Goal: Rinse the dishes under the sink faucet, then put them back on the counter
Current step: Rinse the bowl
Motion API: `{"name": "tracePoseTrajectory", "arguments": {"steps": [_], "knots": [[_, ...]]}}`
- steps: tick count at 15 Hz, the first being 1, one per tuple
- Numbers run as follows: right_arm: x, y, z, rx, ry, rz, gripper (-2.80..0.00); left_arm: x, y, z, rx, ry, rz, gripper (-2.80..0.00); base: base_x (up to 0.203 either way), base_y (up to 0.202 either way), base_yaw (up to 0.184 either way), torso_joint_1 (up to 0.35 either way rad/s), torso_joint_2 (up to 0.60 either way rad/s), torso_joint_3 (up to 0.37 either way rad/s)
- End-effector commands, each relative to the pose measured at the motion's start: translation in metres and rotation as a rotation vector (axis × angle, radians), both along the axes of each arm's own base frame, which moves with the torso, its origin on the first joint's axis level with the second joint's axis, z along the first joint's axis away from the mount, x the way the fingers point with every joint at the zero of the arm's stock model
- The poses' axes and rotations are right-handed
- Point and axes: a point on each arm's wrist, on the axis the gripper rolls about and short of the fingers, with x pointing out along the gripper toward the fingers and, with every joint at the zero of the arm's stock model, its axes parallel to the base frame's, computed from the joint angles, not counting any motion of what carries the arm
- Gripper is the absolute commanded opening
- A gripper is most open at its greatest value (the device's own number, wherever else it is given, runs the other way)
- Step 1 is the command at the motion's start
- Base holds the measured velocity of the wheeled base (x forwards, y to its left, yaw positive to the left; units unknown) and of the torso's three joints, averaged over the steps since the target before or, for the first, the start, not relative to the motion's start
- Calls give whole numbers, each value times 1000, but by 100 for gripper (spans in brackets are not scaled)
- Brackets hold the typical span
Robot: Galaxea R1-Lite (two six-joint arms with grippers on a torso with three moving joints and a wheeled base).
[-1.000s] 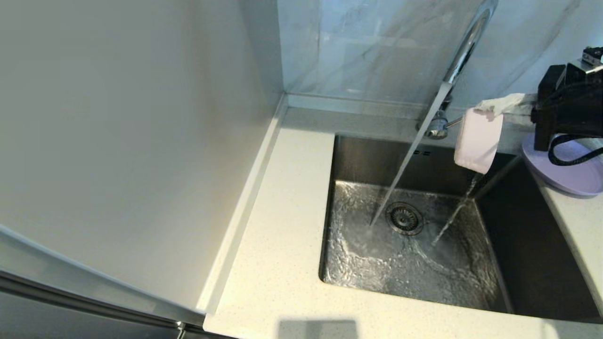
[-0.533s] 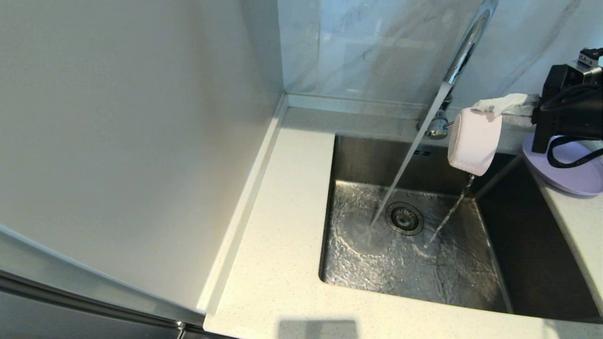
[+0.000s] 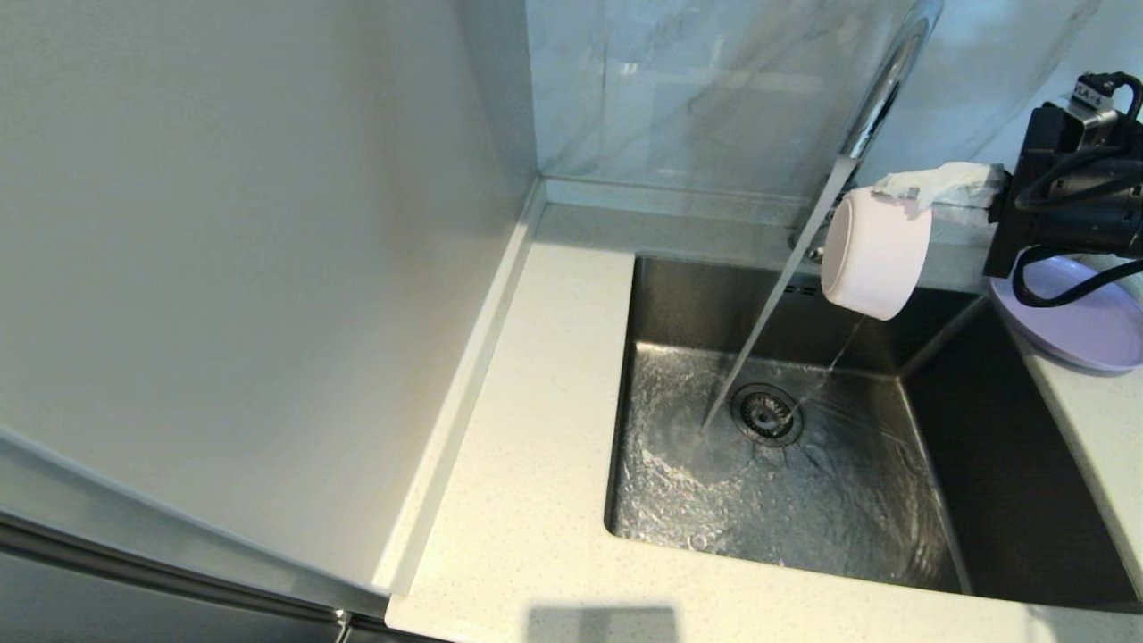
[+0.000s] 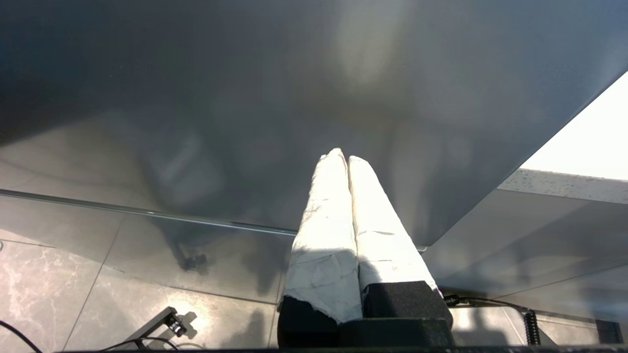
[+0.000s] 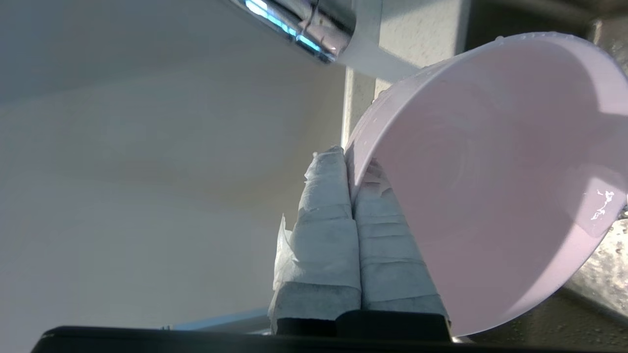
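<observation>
Two dishes in view: cup [image 3: 873,253] and lavender plate [image 3: 1089,329].
Landmark: sink [image 3: 1009,500], square steel basin set into the off-white speckled table [image 3: 527,446].
Cup, place: held in the air above the far right part of the sink, just beside the water stream, right of it in the head view.
Cup, attitude: tipped on its side, mouth turned away from the head camera; a thin trickle falls from its lower edge into the sink.
Cup, surface: droplets on rim and inner wall in the right wrist view [image 5: 490,186].
Right pincer [image 3: 902,189]: closed on the cup's rim; one taped finger inside the wall, one outside [image 5: 326,206]. Reaches in from the right side of the sink.
Left pincer [image 4: 346,159]: closed, taped fingers pressed together, nothing between them; parked away from the sink, facing a dark panel above a tiled floor.
Plate: flat on the table at the sink's far right corner, partly hidden behind the black right wrist and its cable.
Faucet [image 3: 880,89]: chrome gooseneck rising behind the sink's far edge; spout end just beside the cup [image 5: 304,24].
Water: running, a slanted stream landing just left of the drain strainer [image 3: 766,413]; sink floor covered with rippling water.
Wall: marbled blue-white tiles [image 3: 696,89] behind the sink.
</observation>
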Motion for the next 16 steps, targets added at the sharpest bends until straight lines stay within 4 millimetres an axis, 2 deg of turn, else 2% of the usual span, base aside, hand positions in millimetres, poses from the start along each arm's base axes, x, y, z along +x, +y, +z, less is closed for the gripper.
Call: {"name": "tracePoseTrajectory", "arguments": {"steps": [1, 4, 8, 12, 14, 16], "knots": [[2, 8, -2, 4, 10, 33, -280, 0, 0, 0, 0, 0, 0, -280, 0, 0, 0, 0, 0, 0], [4, 14, -5, 3, 20, 51, -280, 0, 0, 0, 0, 0, 0, -280, 0, 0, 0, 0, 0, 0], [5, 9, -18, -31, 30, 28, -280, 0, 0, 0, 0, 0, 0, -280, 0, 0, 0, 0, 0, 0], [-17, -33, -33, -101, 27, -114, -280, 0, 0, 0, 0, 0, 0, -280, 0, 0, 0, 0, 0, 0], [-38, -51, -42, -228, 4, -172, -280, 0, 0, 0, 0, 0, 0, -280, 0, 0, 0, 0, 0, 0], [-52, -57, -48, -442, 11, -258, -280, 0, 0, 0, 0, 0, 0, -280, 0, 0, 0, 0, 0, 0]]}}
